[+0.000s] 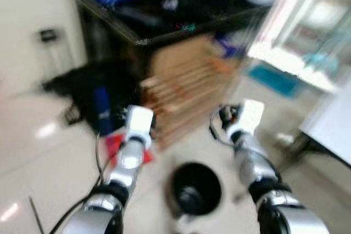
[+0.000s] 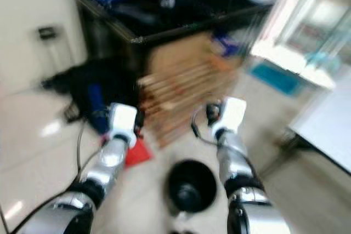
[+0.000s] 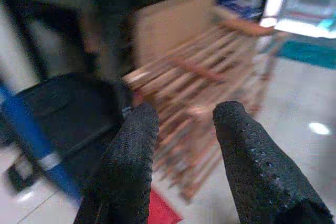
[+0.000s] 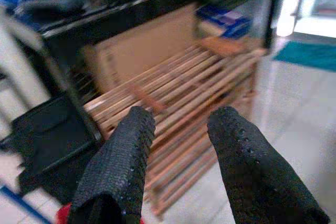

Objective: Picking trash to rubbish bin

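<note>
Here the head views were blurred, probably because the robot was walking or turning. Both silver arms were stretched forward over the pale tiled floor (image 1: 33,152). The left pincer (image 3: 181,129) was released, its two black fingers apart with nothing between them; the right pincer (image 4: 178,129) was released and empty too. I judge that they were kept apart like this so that they were ready for a pick, not because something was let go.

The rubbish bin (image 1: 196,188), a round black one, stood on the floor at about 6 o'clock in the head view, between the two forearms and close to the robot. Something red (image 1: 116,145) lay flat on the floor at about 7 o'clock, partly hidden by the left arm and just beside a black and blue bag (image 1: 96,100). What it was, I cannot tell.

Beyond the pincers, a slatted wooden rack (image 4: 189,93) leaned against a flat cardboard sheet (image 4: 152,43) under a dark shelf (image 1: 164,26). A white tabletop (image 1: 334,130) was at 3 o'clock.

In my judgement nothing was picked yet.
</note>
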